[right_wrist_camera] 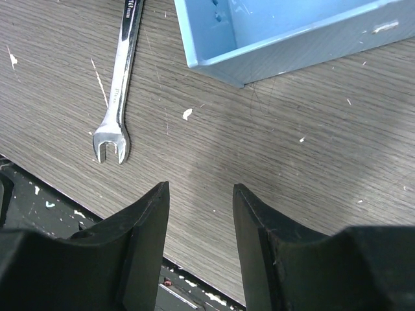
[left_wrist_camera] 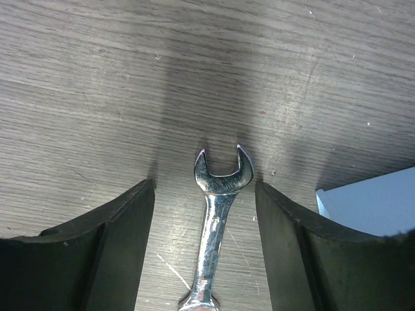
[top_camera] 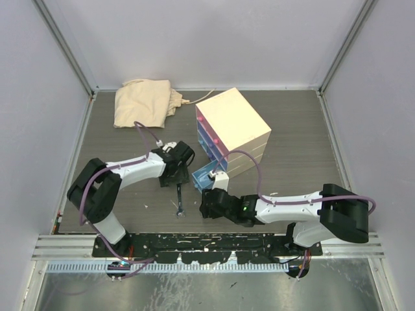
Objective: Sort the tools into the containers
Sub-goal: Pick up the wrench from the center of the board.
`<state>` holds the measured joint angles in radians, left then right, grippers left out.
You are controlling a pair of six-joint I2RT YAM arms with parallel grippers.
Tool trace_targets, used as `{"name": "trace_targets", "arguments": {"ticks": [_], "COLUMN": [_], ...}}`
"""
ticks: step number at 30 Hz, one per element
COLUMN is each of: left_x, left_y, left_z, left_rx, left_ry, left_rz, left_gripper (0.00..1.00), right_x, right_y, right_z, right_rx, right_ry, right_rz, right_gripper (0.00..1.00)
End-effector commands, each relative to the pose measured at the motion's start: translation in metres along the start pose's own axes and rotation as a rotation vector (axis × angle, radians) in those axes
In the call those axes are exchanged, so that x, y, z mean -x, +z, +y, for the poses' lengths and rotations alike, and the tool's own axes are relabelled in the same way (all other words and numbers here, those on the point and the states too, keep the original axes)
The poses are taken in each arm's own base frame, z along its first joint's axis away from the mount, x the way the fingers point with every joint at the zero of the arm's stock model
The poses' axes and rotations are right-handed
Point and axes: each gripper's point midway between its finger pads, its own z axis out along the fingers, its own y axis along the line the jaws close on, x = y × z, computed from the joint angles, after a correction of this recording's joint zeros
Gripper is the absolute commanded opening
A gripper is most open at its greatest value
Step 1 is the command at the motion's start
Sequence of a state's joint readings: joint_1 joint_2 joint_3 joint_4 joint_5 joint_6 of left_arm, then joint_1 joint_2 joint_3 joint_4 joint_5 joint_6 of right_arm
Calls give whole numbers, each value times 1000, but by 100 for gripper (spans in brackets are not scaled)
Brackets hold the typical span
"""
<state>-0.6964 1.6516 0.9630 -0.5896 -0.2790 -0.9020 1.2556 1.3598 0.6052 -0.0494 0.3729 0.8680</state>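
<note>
My left claw [left_wrist_camera: 204, 186] stands apart, with the spanner [left_wrist_camera: 211, 240] lying flat on the bench [left_wrist_camera: 97, 78], loose between its fingers. My right claw [right_wrist_camera: 200, 189] gapes, holding nothing, near the drawer [right_wrist_camera: 279, 39].

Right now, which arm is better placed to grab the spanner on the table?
Left. The left tool is open and straddles the spanner, ready to close on it. The right tool hangs beside the drawer, with the spanner off to its side.
</note>
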Motion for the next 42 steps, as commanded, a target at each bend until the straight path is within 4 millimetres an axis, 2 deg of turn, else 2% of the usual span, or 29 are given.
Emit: {"name": "trace_targets", "arguments": {"ticks": [1, 15, 24, 28, 42], "left_x": [1, -1, -14, -21, -31], "left_y": [6, 19, 27, 30, 23], "left_z": [-5, -9, -1, 4, -7], "left_rx": [22, 35, 37, 27, -225], "left_ry": [-13, -16, -16, -13, -119], "left_rz": [5, 18, 41, 51, 20], "left_gripper": [63, 54, 27, 23, 23], "right_x": [17, 16, 17, 17, 15], "right_y": [-6, -9, -9, -8, 7], "right_z": [8, 3, 3, 4, 48], "right_rx": [26, 23, 20, 15, 148], "right_ry": [37, 36, 40, 34, 77], "right_rz": [-65, -70, -73, -68, -32], "right_gripper": [49, 49, 50, 50, 54]}}
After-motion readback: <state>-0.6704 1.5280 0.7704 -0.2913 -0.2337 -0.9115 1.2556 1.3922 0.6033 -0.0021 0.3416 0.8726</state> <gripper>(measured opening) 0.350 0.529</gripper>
